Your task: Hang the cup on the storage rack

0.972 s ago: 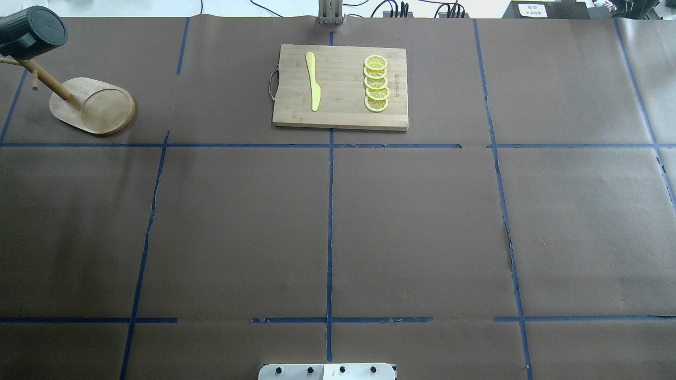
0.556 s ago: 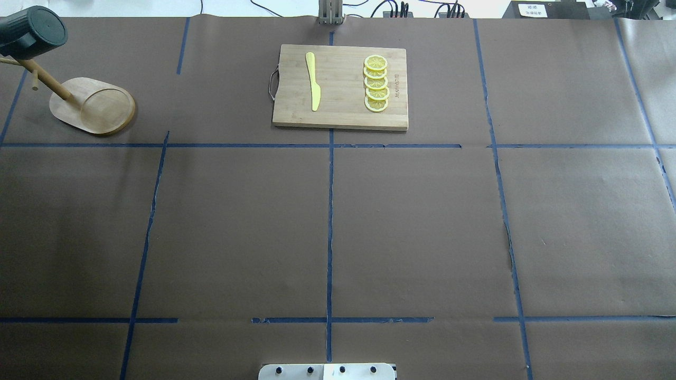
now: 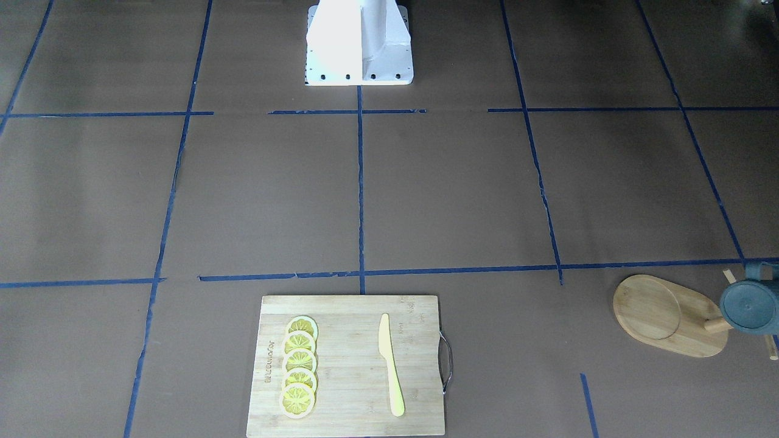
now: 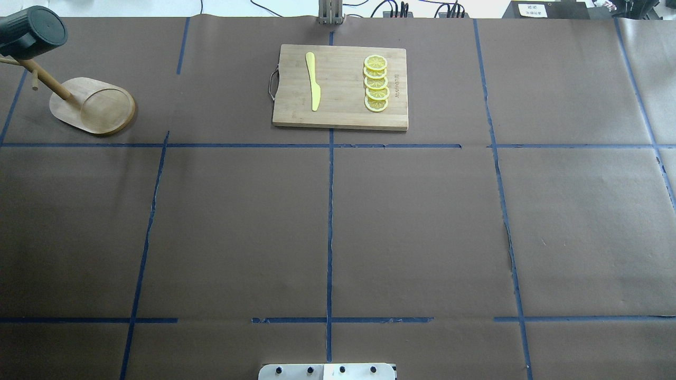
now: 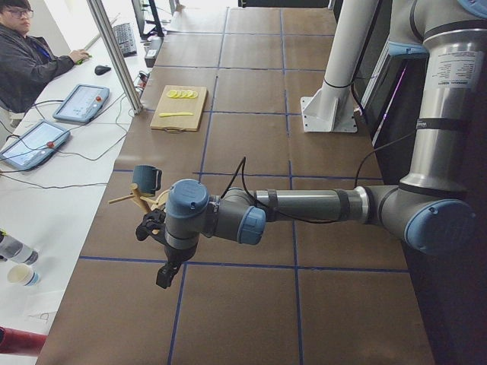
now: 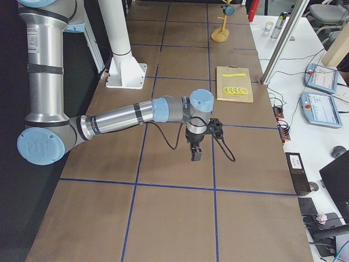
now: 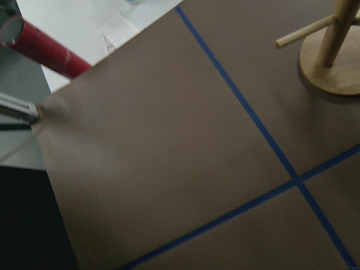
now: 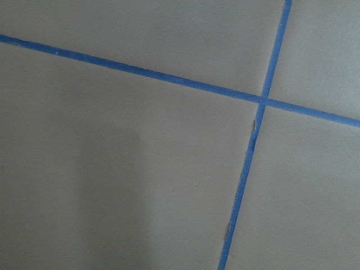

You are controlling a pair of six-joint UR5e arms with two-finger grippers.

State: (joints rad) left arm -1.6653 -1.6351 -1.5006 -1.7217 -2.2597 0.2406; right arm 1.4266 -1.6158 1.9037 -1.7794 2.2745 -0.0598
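Teal mug (image 4: 31, 32) hangs high on the bamboo mug stand (image 4: 66, 108), off the table, bottom turned outward. My left pincer (image 5: 163, 280) hovers near the stand; my right pincer (image 6: 195, 156) is well apart from it. I cannot tell whether either is apart or together. The hang looks done. Any retreat should steer wide of the pegs, slowly, without nudging the stand.

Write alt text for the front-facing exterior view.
A dark teal cup hangs on a bamboo storage rack at the right edge of a brown-papered table gridded with blue tape. At bottom centre a cutting board holds five lemon slices and a yellow knife; the robot's white base stands at top.
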